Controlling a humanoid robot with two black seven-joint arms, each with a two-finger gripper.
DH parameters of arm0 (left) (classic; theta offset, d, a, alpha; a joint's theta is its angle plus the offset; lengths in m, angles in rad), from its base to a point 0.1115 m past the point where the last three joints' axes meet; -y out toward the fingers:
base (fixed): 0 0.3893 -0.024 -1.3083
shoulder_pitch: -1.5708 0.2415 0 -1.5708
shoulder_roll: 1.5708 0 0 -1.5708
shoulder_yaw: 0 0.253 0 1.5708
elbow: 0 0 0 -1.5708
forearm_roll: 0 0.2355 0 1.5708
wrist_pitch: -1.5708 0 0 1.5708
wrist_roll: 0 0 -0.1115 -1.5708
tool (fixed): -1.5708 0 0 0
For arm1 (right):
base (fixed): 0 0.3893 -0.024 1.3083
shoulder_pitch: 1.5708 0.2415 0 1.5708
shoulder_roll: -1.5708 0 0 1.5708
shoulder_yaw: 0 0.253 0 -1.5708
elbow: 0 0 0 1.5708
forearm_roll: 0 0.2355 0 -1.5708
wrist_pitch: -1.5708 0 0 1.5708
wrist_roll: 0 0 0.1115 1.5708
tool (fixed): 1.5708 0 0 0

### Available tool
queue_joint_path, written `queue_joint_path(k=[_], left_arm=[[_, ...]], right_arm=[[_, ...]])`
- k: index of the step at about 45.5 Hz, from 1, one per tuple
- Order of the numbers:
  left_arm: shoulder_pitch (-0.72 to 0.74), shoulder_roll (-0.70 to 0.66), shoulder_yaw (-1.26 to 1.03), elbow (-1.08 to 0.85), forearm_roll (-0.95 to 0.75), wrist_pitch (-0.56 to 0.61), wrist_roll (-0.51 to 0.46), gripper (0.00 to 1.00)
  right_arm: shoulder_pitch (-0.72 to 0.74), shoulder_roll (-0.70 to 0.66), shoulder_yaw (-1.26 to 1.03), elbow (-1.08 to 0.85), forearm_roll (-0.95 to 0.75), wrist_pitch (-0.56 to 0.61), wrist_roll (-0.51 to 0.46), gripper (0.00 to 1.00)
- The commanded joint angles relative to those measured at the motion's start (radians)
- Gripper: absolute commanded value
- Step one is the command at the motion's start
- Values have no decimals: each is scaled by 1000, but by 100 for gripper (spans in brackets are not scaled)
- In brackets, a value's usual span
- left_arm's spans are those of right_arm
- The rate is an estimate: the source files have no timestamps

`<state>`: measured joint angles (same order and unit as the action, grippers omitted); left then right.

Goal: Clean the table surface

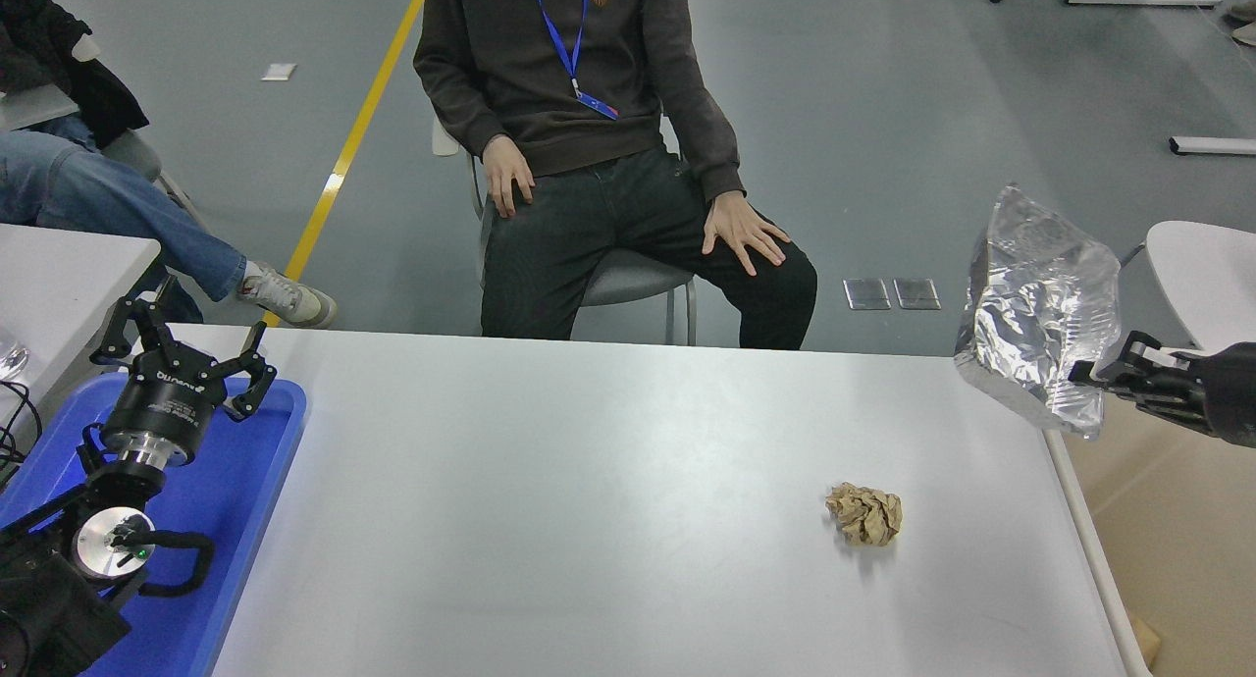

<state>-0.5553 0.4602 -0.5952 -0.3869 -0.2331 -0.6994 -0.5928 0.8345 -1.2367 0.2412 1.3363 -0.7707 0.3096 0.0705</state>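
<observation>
Head view: nearest, at lower left, the left tool (186, 358) is parked over a blue tray (250, 520), fingers spread open, holding nothing. The counter (549, 500), the surface to be cleaned, fills the middle of the frame and is mostly bare. One crumpled brown paper ball (864, 514) sits on it toward the right, well apart from both arms. Farther out at the right edge, the right tool (1097, 372) is closed on the lower corner of a crinkled foil bag (1042, 319), which hangs upright in the air past the counter's right edge, not touching it. Beyond the far edge a person (599, 137) sits on a chair, hands on thighs.

Step in hand, I'd judge: carrying the bag off the counter for disposal; drop spot, a beige bin, is visible at the right edge. Next move likely needs a release clear of the edge, then a reach back w/ an open tool for the paper ball, approx. half the job left.
</observation>
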Motion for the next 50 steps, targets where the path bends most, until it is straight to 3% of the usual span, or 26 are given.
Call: queue_joint_path(k=[1, 20, 29, 50], left_arm=[[0, 0, 0, 0, 0, 0, 1, 100], [0, 0, 0, 0, 0, 0, -1, 100], [0, 0, 0, 0, 0, 0, 1, 100], [0, 0, 0, 0, 0, 0, 1, 100]], right_arm=[[-77, 5, -3, -114, 18, -4, 68, 0], [-149, 85, -11, -393, 120, -3, 146, 0], [-212, 236, -10, -695, 156, 0, 190, 0], [-287, 457, -22, -1071, 154, 2, 278, 0]])
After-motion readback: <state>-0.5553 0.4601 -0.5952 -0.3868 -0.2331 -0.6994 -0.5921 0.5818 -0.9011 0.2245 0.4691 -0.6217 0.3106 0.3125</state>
